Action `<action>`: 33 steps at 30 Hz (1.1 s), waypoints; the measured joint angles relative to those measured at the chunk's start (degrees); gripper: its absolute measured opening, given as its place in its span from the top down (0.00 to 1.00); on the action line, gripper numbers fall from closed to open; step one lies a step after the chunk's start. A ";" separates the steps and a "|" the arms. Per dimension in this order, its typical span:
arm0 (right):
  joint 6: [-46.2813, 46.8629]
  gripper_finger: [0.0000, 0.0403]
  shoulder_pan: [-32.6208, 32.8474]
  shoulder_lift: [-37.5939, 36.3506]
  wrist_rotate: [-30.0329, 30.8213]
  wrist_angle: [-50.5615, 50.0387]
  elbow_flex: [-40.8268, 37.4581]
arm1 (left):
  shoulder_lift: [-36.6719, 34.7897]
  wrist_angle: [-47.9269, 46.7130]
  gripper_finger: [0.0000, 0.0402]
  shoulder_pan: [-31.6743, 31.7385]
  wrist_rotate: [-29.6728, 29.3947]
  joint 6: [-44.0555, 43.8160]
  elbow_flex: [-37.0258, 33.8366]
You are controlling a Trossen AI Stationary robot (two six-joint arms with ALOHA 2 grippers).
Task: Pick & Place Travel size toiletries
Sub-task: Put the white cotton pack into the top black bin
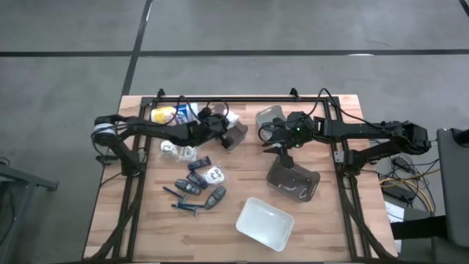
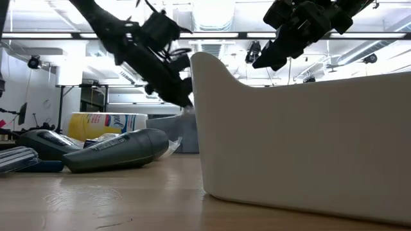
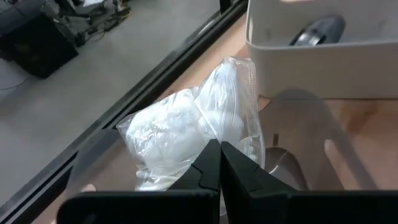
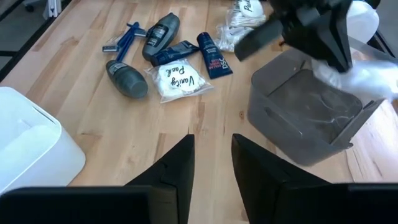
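The toiletries (image 1: 194, 183) lie loose on the wood left of centre: dark grey bottles, dark blue tubes, blue razors (image 4: 124, 37) and a white labelled packet (image 4: 177, 78). My left gripper (image 3: 221, 165) is shut on a clear packet of white stuff (image 3: 180, 127) and sits over a smoky bin (image 4: 305, 115) at the far middle of the table. That bin also shows in the high view (image 1: 234, 136). My right gripper (image 4: 211, 165) hangs open above bare wood, right of the bin and the pile, touching nothing. My left gripper pinches the clear packet between its two fingertips (image 3: 208, 171), at the packet's near edge (image 3: 214, 140). The fingers slant down from the table's left. The packet sticks out past the fingertips over the smoky bin's open top (image 4: 367, 74). Whether it touches the rim, I cannot tell.
A white bin (image 1: 264, 224) stands near the front edge and fills the right half of the low view (image 2: 308, 141). A second smoky bin (image 1: 293, 180) sits right of centre, a clear bin (image 1: 270, 117) farther back. A canister with a yellow label (image 1: 165, 114) lies at the far left. Black frame rails (image 1: 242, 99) border the table.
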 joint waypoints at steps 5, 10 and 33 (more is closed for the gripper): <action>0.05 0.80 0.00 0.00 -0.02 0.00 0.00 | 3.19 -0.15 0.99 0.84 0.00 1.22 1.74; 0.16 0.84 0.00 0.00 -0.02 -0.04 0.00 | 3.59 -0.20 0.99 1.15 -0.05 1.25 1.88; 0.20 0.82 0.02 0.00 -0.02 -0.02 -0.02 | 5.01 -1.56 0.77 1.40 0.04 -1.13 1.84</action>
